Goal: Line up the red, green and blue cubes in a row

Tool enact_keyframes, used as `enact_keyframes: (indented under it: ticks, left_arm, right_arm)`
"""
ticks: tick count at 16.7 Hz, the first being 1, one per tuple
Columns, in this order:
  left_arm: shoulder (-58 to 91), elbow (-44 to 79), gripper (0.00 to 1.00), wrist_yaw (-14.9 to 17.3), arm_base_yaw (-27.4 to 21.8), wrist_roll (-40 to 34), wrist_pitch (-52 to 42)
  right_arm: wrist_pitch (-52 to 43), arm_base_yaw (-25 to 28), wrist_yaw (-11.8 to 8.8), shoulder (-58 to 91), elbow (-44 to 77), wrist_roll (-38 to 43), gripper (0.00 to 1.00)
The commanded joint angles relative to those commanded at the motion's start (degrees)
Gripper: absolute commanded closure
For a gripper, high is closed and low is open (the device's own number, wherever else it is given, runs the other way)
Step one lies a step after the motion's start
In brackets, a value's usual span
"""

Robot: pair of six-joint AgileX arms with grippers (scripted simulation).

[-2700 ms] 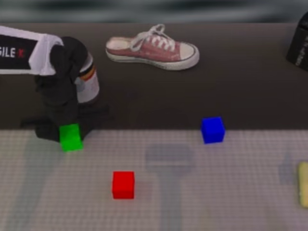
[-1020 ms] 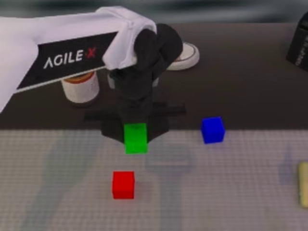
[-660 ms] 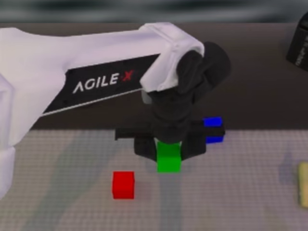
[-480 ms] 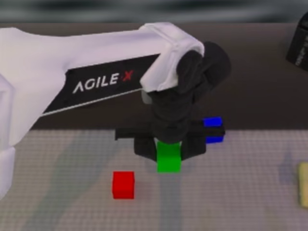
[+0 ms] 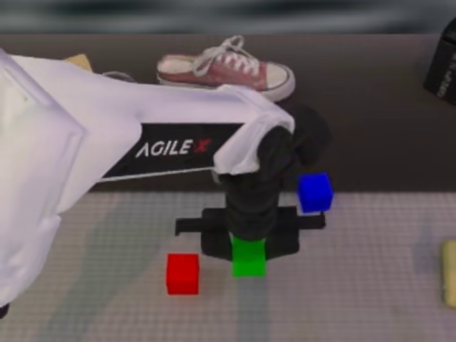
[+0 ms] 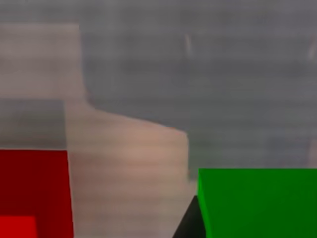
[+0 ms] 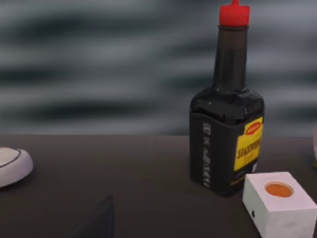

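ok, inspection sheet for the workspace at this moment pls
Surface: table, pale gridded front, dark back strip.
Job's things: red cube; green cube to its right, apart; blue cube farther back right.
Clutter: sneaker, sauce bottle, beige block, yellow item at right edge.
Grippers: left gripper shut on green cube; right gripper open and empty.
Cables: nothing seen.
Surroundings: blurred grey backdrop.

— Where's your left claw?
— Low over the bench, closed on your green cube. The red cube lies near it to the left; the blue cube is up and right of it.
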Motion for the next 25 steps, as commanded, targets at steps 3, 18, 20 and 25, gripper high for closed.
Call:
enact_keyframes:
  ticks: [3,18,20,25]
  left_arm:
    - [0.7,-1.1,1.00,0.0,-0.2,0.0,1.5]
    - [0.7,-1.1,0.02,0.0,-0.2,0.0,1.5]
    - [0.7,-1.1,0.00,0.0,-0.2,0.0,1.5]
    - [0.7,-1.1,0.00,0.0,-0.2,0.0,1.5]
  right_arm:
    - [0.0,0.0,0.0,0.0,0.0,0.0,0.00]
    - [0.0,0.0,0.0,0.0,0.0,0.0,0.00]
    - [0.0,0.0,0.0,0.0,0.0,0.0,0.00]
    - [0.0,0.0,0.0,0.0,0.0,0.0,0.00]
